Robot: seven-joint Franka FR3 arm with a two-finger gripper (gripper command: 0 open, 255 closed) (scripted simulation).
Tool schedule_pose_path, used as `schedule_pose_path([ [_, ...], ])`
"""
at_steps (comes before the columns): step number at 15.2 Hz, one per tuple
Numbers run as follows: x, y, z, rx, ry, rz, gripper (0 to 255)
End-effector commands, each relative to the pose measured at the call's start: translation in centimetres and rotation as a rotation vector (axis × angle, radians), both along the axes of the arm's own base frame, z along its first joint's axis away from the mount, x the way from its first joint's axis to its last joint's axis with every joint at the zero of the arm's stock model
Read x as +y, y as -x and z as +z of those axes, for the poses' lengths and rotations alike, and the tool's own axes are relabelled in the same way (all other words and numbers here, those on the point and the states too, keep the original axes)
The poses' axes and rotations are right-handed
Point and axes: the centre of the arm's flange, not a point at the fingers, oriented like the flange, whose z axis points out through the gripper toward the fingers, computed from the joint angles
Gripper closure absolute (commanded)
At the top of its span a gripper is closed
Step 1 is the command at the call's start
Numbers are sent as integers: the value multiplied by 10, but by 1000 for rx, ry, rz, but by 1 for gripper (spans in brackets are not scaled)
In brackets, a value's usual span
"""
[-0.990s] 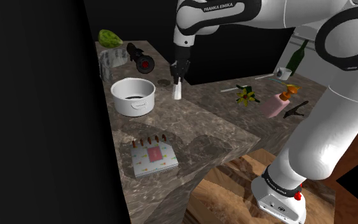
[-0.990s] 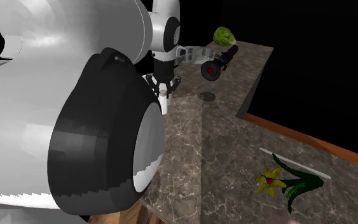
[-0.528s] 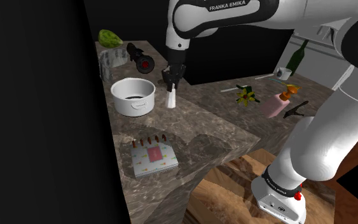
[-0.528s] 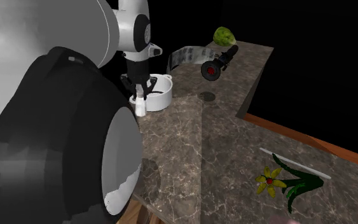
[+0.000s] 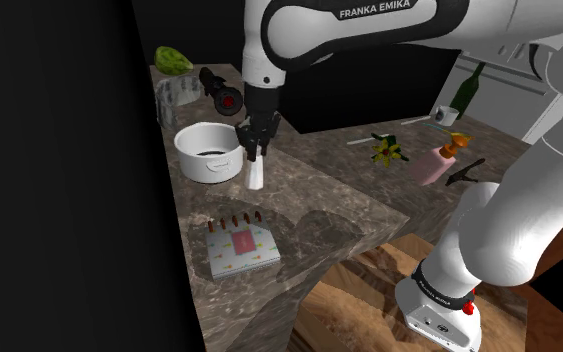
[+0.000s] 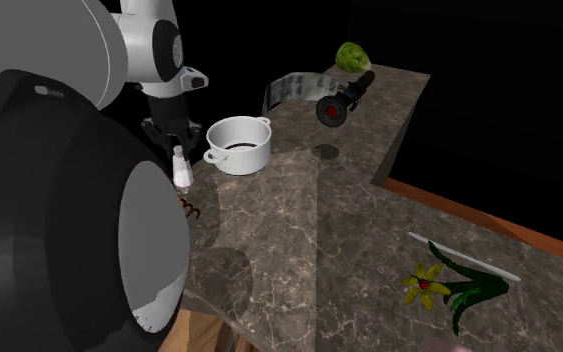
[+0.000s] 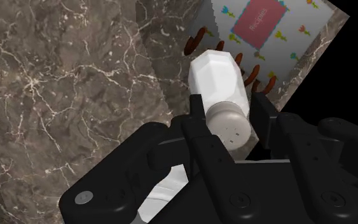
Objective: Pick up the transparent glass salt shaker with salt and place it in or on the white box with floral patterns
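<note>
The salt shaker (image 5: 256, 173) is a small white bottle with a grey perforated cap (image 7: 231, 125). It hangs above the marble counter, clasped by its top in my gripper (image 5: 254, 146), which is shut on it. In the second exterior view the shaker (image 6: 182, 168) is beside the arm's big joint, to the left of the pot. The white box with floral patterns (image 5: 241, 247) lies flat near the counter's front edge, with a pink label and a row of brown loops along one side. In the wrist view the box (image 7: 260, 32) lies just beyond the shaker (image 7: 217, 77).
A white two-handled pot (image 5: 210, 150) stands right beside the gripper. Behind it are a grey rack (image 5: 179, 92), a black and red tool (image 5: 225, 95) and a green object (image 5: 172, 59). A yellow flower (image 5: 387, 150), a pink bottle (image 5: 436, 164) and a green bottle (image 5: 466, 92) lie further along the counter.
The gripper has carried the shaker toward the shoulder view's left and nearer the front, from behind the pot's right to beside the pot, closer to the floral box.
</note>
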Motion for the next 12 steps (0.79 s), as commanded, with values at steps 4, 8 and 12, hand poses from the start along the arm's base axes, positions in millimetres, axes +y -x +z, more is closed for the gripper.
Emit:
schedule_pose_path([
  [4, 60, 30, 4, 0, 0, -2, 255],
  [8, 88, 44, -4, 0, 0, -2, 255],
  [12, 88, 44, -25, 0, 0, -2, 255],
])
